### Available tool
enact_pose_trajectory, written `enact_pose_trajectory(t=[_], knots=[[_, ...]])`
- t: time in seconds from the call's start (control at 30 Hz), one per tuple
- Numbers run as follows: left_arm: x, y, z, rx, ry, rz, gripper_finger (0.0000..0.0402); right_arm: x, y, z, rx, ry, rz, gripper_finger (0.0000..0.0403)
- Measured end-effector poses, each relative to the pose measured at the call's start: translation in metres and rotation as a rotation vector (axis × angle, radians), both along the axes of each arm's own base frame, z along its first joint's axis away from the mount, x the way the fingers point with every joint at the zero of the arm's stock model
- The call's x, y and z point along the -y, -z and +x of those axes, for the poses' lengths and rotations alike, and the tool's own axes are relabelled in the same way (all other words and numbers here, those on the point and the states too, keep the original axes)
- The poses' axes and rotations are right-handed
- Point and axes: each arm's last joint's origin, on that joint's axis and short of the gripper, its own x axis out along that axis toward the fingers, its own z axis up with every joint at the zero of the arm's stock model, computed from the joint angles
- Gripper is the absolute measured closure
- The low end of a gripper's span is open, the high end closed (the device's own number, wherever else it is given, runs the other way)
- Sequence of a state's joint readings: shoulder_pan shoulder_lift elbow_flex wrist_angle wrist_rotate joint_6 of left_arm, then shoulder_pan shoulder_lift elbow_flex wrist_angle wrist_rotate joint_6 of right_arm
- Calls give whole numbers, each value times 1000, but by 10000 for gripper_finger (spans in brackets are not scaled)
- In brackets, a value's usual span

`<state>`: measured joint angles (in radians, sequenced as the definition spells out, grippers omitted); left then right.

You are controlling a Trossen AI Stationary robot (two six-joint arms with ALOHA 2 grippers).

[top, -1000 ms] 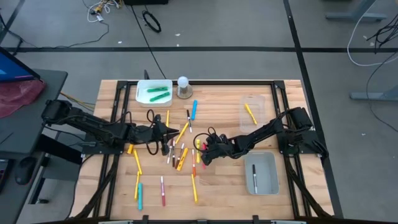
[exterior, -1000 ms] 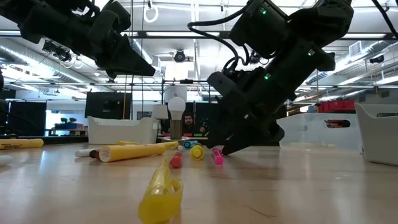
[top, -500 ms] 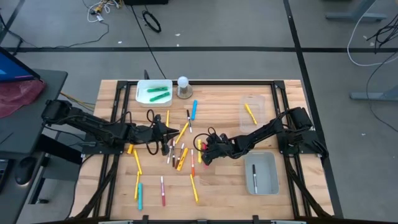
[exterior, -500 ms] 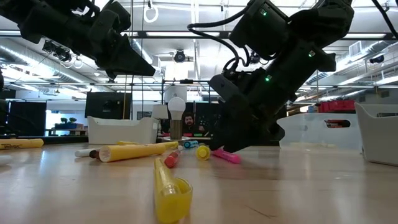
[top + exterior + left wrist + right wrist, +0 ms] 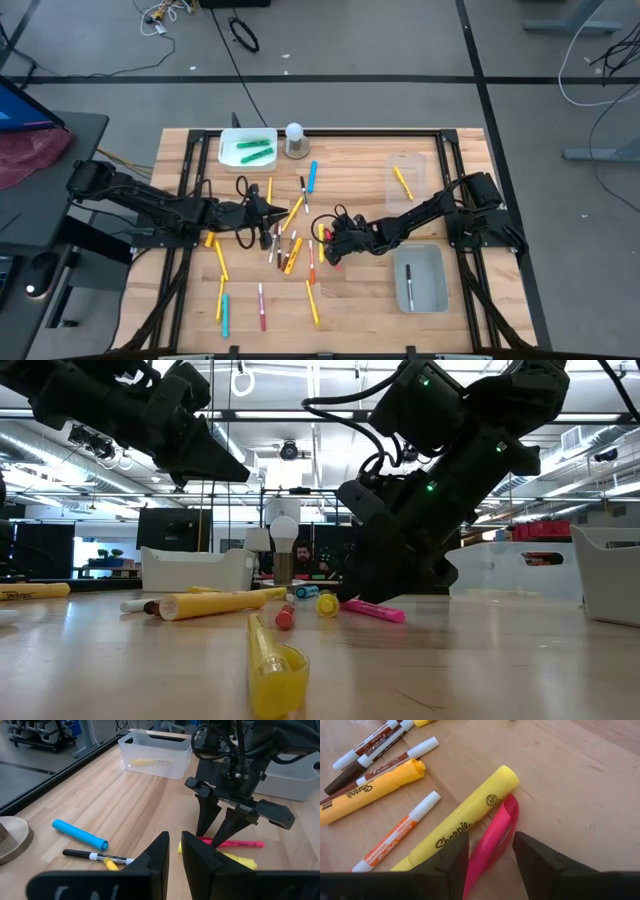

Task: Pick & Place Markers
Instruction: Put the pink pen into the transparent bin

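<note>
- Markers, thin pen-like sticks in yellow, orange, blue and white with dark caps, lay scattered over the middle of the wooden surface (image 5: pixel 350 300).
- The right hand (image 5: pixel 490 852) was down at the surface near the middle, its two dark fingers (image 5: pixel 206 817) standing on either side of a pink highlighter marker (image 5: pixel 495 840), which lay flat on the wood; whether the fingers pressed it could not be told.
- A yellow Sharpie highlighter (image 5: pixel 465 822) lay touching the pink one along its side.
- The left hand (image 5: pixel 172 852) hung above the surface just beside the scattered markers, its fingers drawn narrow with nothing between them.
- A blue marker (image 5: pixel 80 833) and a thin black pen (image 5: pixel 95 855) lay before it.
- Green markers (image 5: pixel 253 148) rested in a white bin (image 5: pixel 228 158) at the far edge.
</note>
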<state>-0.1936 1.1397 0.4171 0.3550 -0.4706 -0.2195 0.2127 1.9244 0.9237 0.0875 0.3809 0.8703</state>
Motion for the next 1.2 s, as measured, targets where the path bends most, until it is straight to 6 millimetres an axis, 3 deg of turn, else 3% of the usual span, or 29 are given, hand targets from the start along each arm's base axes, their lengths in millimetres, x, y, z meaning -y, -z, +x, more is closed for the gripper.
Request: enact_pose_trajectory(t=[1.2], knots=[[0, 0, 0, 0, 1, 1, 346, 1, -6, -1, 4, -12, -3, 238]])
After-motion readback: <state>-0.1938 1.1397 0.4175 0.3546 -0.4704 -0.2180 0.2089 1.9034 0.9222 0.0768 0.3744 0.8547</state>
